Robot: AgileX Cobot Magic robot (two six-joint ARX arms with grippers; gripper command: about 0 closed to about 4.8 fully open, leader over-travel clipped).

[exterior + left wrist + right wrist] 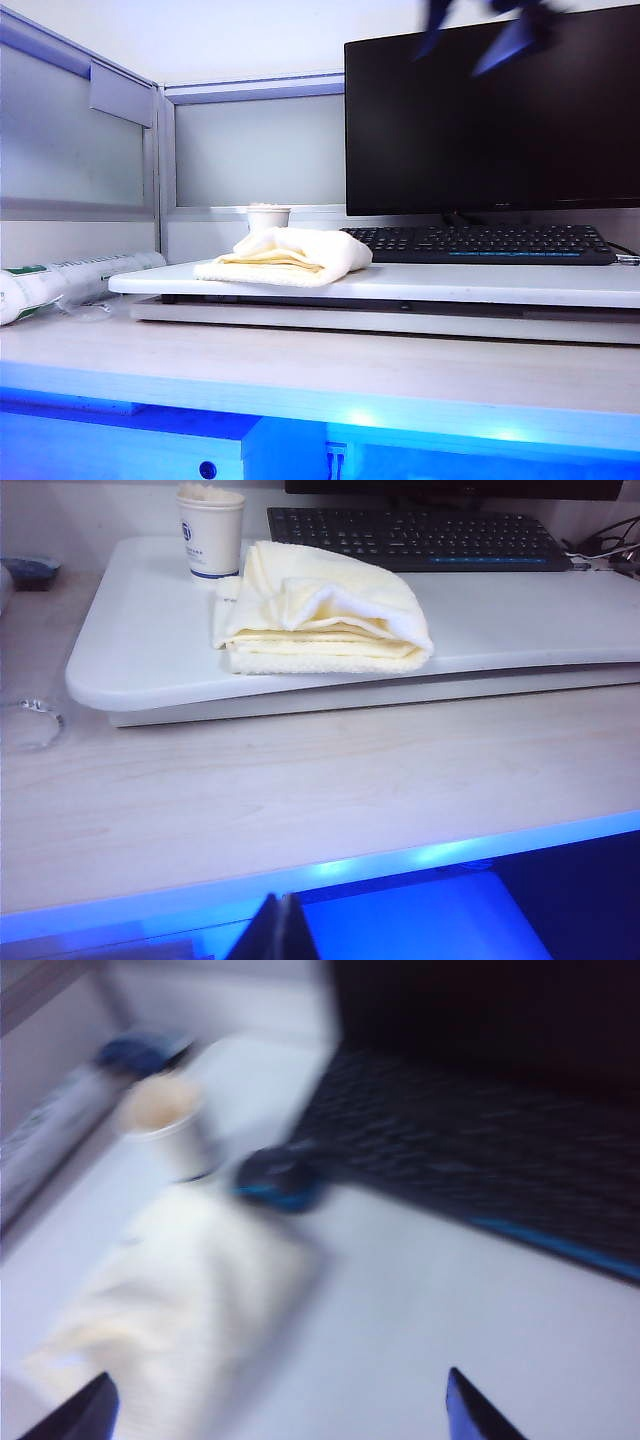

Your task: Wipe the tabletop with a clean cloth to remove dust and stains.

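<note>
The right tool (275, 1405) is up in the air above the tabletop (480, 282), its two dark fingertips (85, 1410) standing wide apart with nothing between them; in the exterior view it shows only as a blurred dark shape (490, 30) high in front of the monitor (490, 110), well clear of everything below. Its own camera is smeared, which suggests the arm is on the move, and the view looks down over the cloth (180, 1300), but a withdrawal out of view, leaving the cloth, seems the likely step. The left tool (272, 935) sits low in front of the surface's near edge, only a dark sliver of it in view, its fingers shut on nothing; it looks parked out of the way. The cloth (290, 257) lies folded in thick bunched layers on the tabletop near its left end, close to the front edge, untouched by either tool, probably set there for easy reach. Just behind it stands a white paper cup (210, 535), and the black keyboard (480, 243) lies along the back edge toward the right, both close enough to crowd a wiping stroke. No wiping appears to be under way.
</note>
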